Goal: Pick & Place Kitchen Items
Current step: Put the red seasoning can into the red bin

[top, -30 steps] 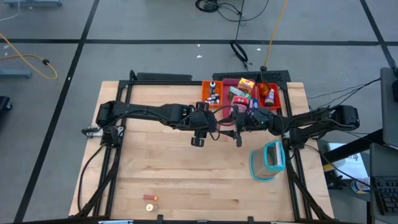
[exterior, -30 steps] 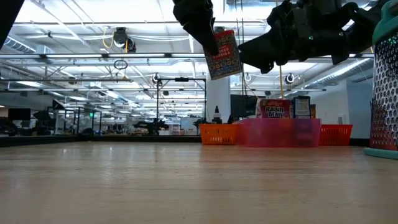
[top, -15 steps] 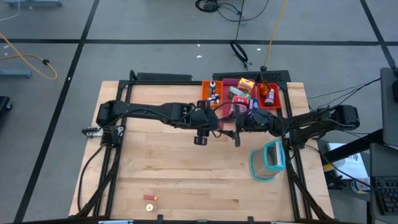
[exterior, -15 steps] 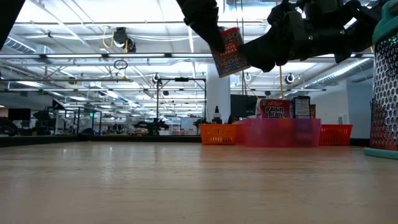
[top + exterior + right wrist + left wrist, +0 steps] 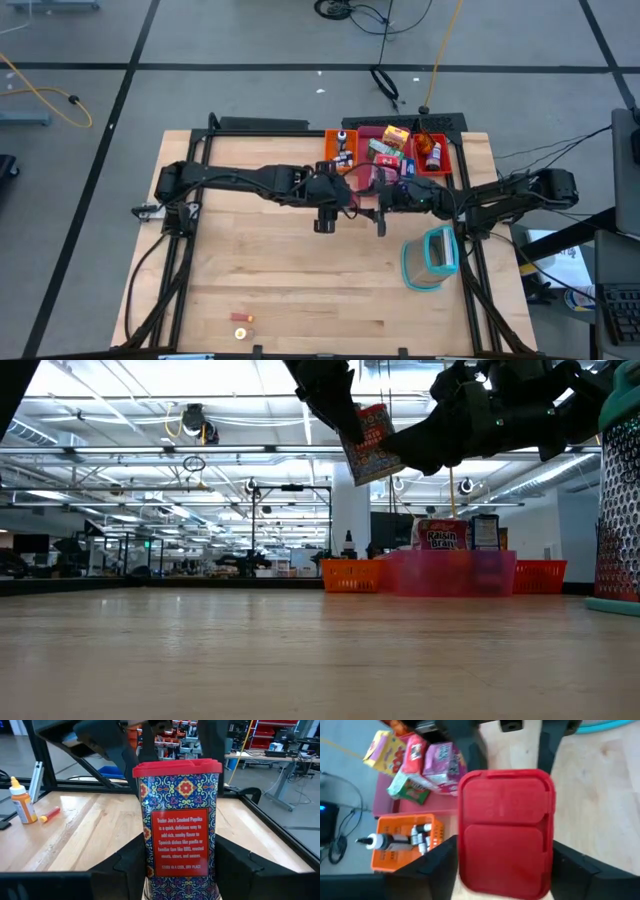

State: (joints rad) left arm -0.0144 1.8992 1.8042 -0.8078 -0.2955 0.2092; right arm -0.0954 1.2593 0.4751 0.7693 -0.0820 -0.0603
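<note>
Paprika tin (image 5: 177, 825), red-lidded with a patterned label, is in the air over mid-surface (image 5: 260, 260), tilted in the low view (image 5: 368, 440). Right end effector (image 5: 177, 867) comes in from the right and is clamped on the tin's lower body. Left end effector (image 5: 505, 872) comes in from the left and brackets the lid end (image 5: 505, 825); cannot tell if it grips or only flanks. Just far of the tin: orange tray (image 5: 340, 150) with small bottles, pink tray (image 5: 385, 150) with cartons, red tray (image 5: 432, 158). Teal-rimmed metal grater (image 5: 432, 257) at near right. Small orange bits (image 5: 241, 319) at near left, close together.
</note>
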